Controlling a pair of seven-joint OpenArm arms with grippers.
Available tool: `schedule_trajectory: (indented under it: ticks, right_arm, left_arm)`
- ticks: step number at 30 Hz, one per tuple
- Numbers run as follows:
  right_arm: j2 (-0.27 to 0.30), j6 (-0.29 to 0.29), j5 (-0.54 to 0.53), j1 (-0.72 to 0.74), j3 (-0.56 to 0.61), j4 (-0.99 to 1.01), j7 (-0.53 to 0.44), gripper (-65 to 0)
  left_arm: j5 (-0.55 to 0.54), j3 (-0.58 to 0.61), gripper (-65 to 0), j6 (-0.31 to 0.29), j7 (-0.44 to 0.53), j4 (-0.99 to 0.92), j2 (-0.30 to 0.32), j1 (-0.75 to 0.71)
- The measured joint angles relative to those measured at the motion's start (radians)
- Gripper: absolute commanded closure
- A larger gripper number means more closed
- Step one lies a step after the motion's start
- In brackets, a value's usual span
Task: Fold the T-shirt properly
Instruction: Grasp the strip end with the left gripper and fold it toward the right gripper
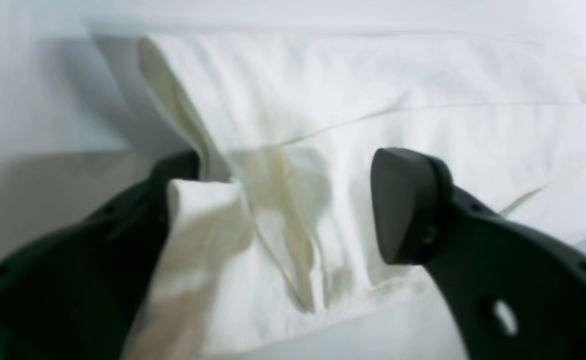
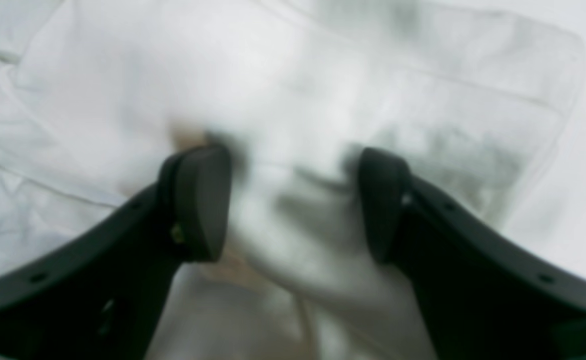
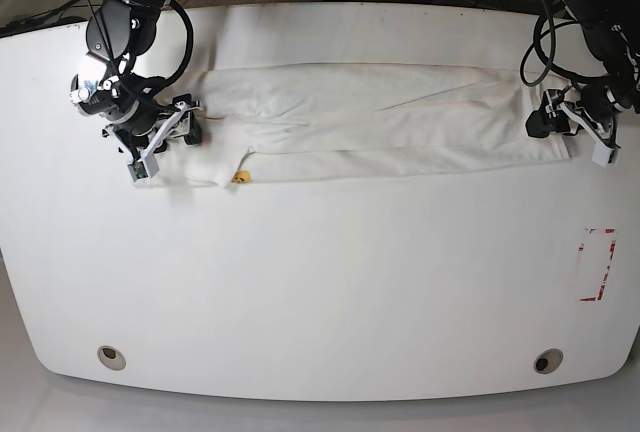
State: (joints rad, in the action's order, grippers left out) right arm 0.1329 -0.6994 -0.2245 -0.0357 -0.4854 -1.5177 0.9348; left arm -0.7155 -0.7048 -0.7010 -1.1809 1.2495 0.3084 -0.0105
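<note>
The white T-shirt (image 3: 380, 122) lies folded into a long strip across the far part of the table, with a small orange-yellow patch (image 3: 240, 176) at its front left edge. My left gripper (image 3: 556, 122) sits at the strip's right end. In the left wrist view it (image 1: 293, 200) stands open, with a raised fold of the shirt (image 1: 322, 125) between the fingers and draped over the left one. My right gripper (image 3: 178, 130) sits at the strip's left end. In the blurred right wrist view it (image 2: 293, 200) is open around a bunched ridge of shirt cloth (image 2: 302, 100).
The white table (image 3: 320, 282) has a red-marked rectangle (image 3: 597, 264) near its right edge and two round holes (image 3: 108, 356) (image 3: 544, 361) near the front edge. Cables run along the far edge behind both arms.
</note>
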Motion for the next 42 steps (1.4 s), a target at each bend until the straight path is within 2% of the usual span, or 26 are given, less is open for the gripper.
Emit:
schedule_trajectory:
  ticks: [3, 5, 6, 11, 15, 17, 20, 25, 30, 37, 42]
  right_arm:
    - [0.0, 0.0, 0.0, 0.0, 0.0, 0.0, 0.0, -39.3]
    - [-0.001, 0.0, 0.0, 0.0, 0.0, 0.0, 0.0, -39.3]
    - [0.0, 0.0, 0.0, 0.0, 0.0, 0.0, 0.0, -39.3]
    - [-0.001, 0.0, 0.0, 0.0, 0.0, 0.0, 0.0, -39.3]
    - [-0.001, 0.0, 0.0, 0.0, 0.0, 0.0, 0.0, -39.3]
    - [-0.002, 0.0, 0.0, 0.0, 0.0, 0.0, 0.0, -39.3]
    - [-0.003, 0.0, -0.002, 0.0, 0.001, -0.001, -0.001, -39.3]
    - [-0.004, 0.0, -0.006, 0.0, 0.0, 0.0, 0.0, -39.3]
    - [-0.025, 0.0, 0.01, 0.001, -0.001, -0.002, -0.01, -39.3]
    - [-0.028, 0.0, 0.008, 0.002, 0.0, -0.002, -0.009, -39.3]
    - [-0.05, 0.003, 0.011, 0.002, -0.002, -0.005, -0.013, -39.3]
  left_arm:
    - [0.009, 0.01, -13.6, 0.0, 0.0, -0.001, -0.008, -0.001]
    - [0.01, 0.034, -6.8, 0.0, -0.005, 0.0, -0.012, -0.004]
    - [0.013, 0.047, -6.1, 0.0, -0.004, 0.0, -0.014, -0.004]
    - [0.029, 0.071, -6.5, 0.001, -0.034, 0.067, -0.016, -0.027]
    - [0.054, 0.072, -6.5, 0.004, -0.061, 0.235, -0.017, -0.106]
    - [0.068, 0.074, -6.5, 0.006, -0.065, 0.343, -0.038, -0.126]
    - [0.06, 0.123, -6.4, 0.006, -0.054, 0.475, -0.053, -0.139]
    - [0.051, 0.269, -6.4, 0.003, -0.053, 0.647, -0.055, -0.168]
    - [0.045, 0.417, -6.5, 0.003, -0.057, 0.663, -0.067, -0.161]
    - [0.049, 0.531, -6.7, 0.004, -0.052, 0.618, -0.204, -0.097]
    - [0.064, 0.563, -6.8, 0.004, -0.059, 0.517, -0.267, -0.04]
